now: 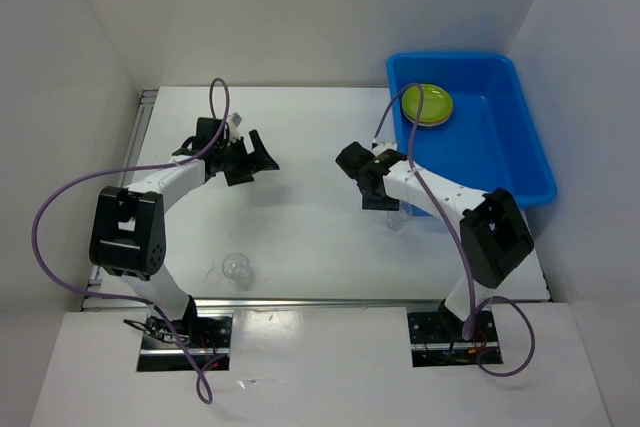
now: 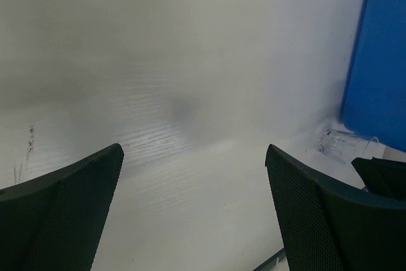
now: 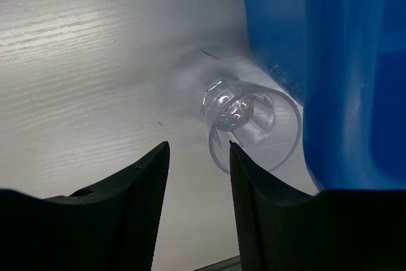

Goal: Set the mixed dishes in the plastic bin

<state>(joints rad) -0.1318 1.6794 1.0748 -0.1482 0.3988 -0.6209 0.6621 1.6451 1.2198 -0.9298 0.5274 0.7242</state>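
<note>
The right hand, half open and empty, should straddle the upright cup beside the bin, then close gently.

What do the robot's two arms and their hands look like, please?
The left arm and right arm are alike: white links between bulky black joint housings. A purple cable loops from each base to the wrist. The left hand and right hand are black, each with two broad fingers; the left one's inner faces show a fine dotted texture.
</note>
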